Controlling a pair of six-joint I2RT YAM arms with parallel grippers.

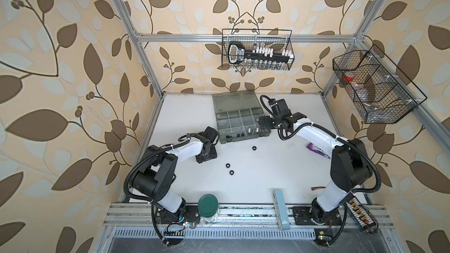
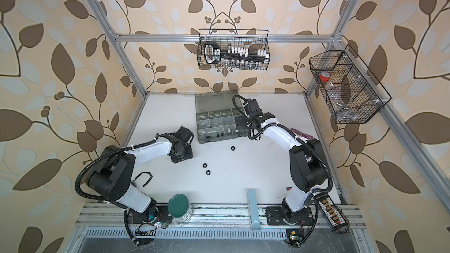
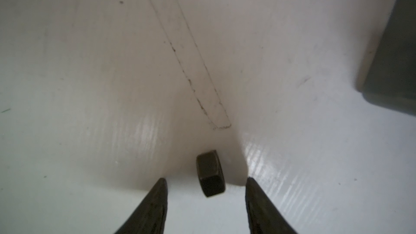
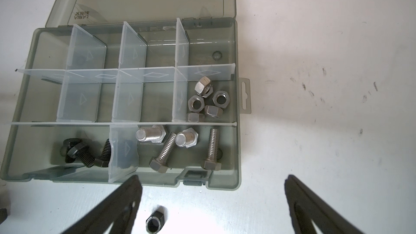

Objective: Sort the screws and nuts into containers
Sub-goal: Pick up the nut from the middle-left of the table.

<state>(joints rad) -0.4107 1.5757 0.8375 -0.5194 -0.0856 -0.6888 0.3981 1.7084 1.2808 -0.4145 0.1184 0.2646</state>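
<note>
White desk (image 1: 267,178), leaf wallpaper round. We count silver nuts (image 4: 206,102), silver screws (image 4: 177,147) and black screws (image 4: 83,151) sorted, each kind in own compartment of organizer case (image 4: 237,149), far centre. Remaining: three black nuts (image 1: 228,165) loose mid-desk; fourth nut (image 3: 210,173), we judge, between left hand (image 3: 206,180) tips, half-closed, not touching. Right hand (image 4: 212,176) wide, empty, at case's right edge

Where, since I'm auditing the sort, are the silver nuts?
In the right wrist view, the silver nuts lie in the organizer case's middle-row compartment at its hang-tab end, toward the right arm, beside the silver bolts' compartment.
</note>
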